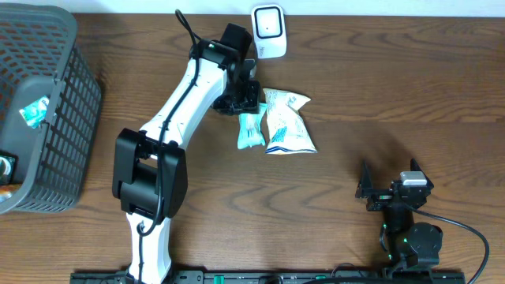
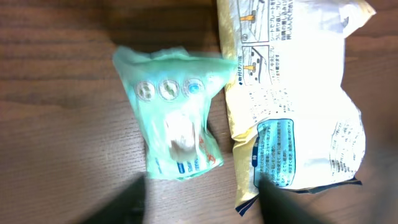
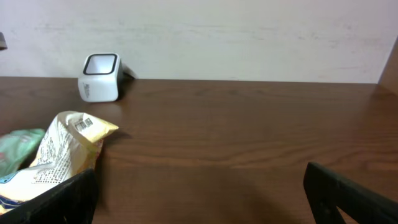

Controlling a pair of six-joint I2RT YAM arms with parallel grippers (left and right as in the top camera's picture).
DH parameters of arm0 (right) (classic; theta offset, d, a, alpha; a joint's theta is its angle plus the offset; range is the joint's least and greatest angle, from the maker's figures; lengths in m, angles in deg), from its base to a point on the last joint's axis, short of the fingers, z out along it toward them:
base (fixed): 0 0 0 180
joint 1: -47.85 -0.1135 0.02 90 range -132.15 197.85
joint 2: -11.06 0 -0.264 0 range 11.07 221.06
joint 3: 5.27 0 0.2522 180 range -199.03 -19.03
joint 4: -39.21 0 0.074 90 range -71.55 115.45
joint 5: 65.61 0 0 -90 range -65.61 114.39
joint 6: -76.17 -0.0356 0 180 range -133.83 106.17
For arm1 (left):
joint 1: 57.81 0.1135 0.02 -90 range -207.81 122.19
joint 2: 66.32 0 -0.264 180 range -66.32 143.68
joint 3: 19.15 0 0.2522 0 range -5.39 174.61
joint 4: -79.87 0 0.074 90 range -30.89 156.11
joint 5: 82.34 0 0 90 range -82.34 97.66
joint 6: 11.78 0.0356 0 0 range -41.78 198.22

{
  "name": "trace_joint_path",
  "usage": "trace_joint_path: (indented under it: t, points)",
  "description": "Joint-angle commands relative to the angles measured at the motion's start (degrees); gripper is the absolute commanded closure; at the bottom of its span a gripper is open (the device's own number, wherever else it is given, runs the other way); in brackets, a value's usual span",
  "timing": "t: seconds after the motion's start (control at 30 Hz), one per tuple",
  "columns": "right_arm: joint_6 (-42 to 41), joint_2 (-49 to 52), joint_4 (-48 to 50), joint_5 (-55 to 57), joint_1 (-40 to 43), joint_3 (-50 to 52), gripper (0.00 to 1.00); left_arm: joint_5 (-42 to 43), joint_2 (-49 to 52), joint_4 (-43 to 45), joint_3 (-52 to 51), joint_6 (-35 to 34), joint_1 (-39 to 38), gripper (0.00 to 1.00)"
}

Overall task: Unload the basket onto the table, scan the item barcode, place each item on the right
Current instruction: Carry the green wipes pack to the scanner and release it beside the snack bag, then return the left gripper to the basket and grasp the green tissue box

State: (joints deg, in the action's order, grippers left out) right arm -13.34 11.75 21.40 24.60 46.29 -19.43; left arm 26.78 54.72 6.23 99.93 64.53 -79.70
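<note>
Left wrist view alone shows left claw (image 2: 202,183) parted, empty, over green packet (image 2: 177,127) beside printed bag (image 2: 298,112); right wrist view shows right claw (image 3: 200,171) wide, scanner (image 3: 101,76) far left.

Packet (image 2: 298,93): Japanese print, too blurred to read.

Left arm (image 1: 183,93): white tubular links, black joint housings, black cable (image 1: 188,31) along the casing; right arm (image 1: 398,201): all-black body, green indicator lamp (image 1: 405,241), black lead (image 1: 465,230) at rear.
</note>
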Motion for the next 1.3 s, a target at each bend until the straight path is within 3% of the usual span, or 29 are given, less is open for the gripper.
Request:
trace_joint_path:
  t: [0.0,0.37,0.57,0.7,0.77,0.97,1.27]
  points:
    - [0.4,-0.3,-0.2,0.3,-0.2,0.1,0.01,-0.5,-0.3,-0.3,0.6,-0.4,-0.3,0.36]
    - [0.4,-0.3,-0.2,0.3,-0.2,0.1,0.01,-0.4,-10.1,-0.5,2.2,0.4,4.4,0.34]
    - [0.4,-0.3,-0.2,0.3,-0.2,0.1,0.01,-1.5,-21.5,2.4,2.5,1.6,13.0,0.34]
    - [0.4,-0.3,-0.2,0.3,-0.2,0.1,0.01,-7.8,-27.6,3.8,2.5,1.6,20.2,0.32]
    - [0.4,-0.3,-0.2,0.3,-0.2,0.1,0.01,-11.8,-29.7,3.8,2.5,1.6,24.1,0.25]
    - [0.4,-0.3,-0.2,0.3,-0.2,0.1,0.01,-16.0,-30.8,2.9,2.2,1.6,35.2,0.18]
    - [0.4,-0.3,-0.2,0.3,-0.2,0.1,0.01,-20.1,-29.7,3.1,0.9,-1.8,47.8,0.16]
